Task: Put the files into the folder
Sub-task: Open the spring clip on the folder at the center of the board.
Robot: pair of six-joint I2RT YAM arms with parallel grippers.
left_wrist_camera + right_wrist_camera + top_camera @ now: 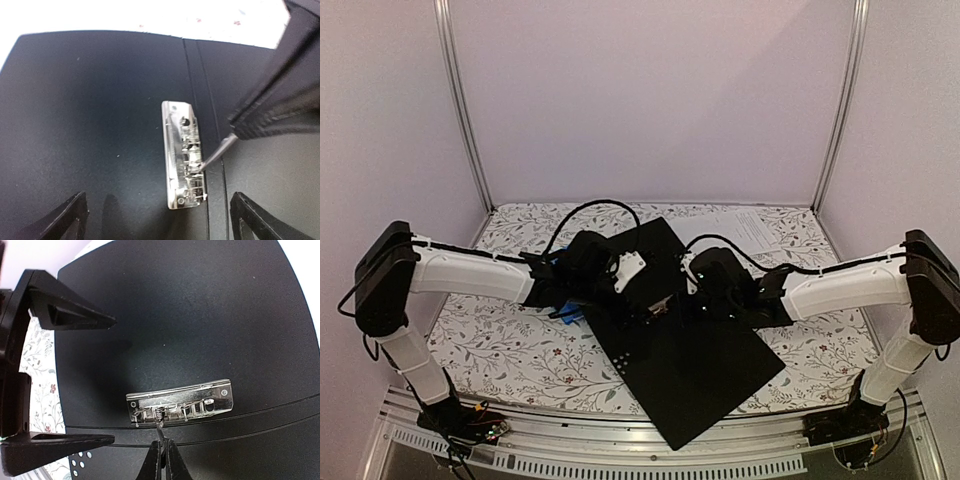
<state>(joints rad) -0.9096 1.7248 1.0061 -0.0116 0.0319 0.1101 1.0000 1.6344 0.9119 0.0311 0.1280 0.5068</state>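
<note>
The folder (705, 375) lies open on the table with its black inside up. Its metal clip (180, 401) sits beside the spine and also shows in the left wrist view (181, 155). My right gripper (161, 444) is shut on the clip's thin metal lever (159, 429) and comes at it from the spine side. My left gripper (156, 200) is open and empty, hovering just above the clip with a finger on each side. The files (752, 228), white printed sheets, lie at the back right of the table, apart from the folder.
A blue item (566, 316) shows under my left arm at the folder's left edge. The flowered tablecloth (500, 340) covers the table. Metal frame posts (465, 110) and white walls close in the back and sides.
</note>
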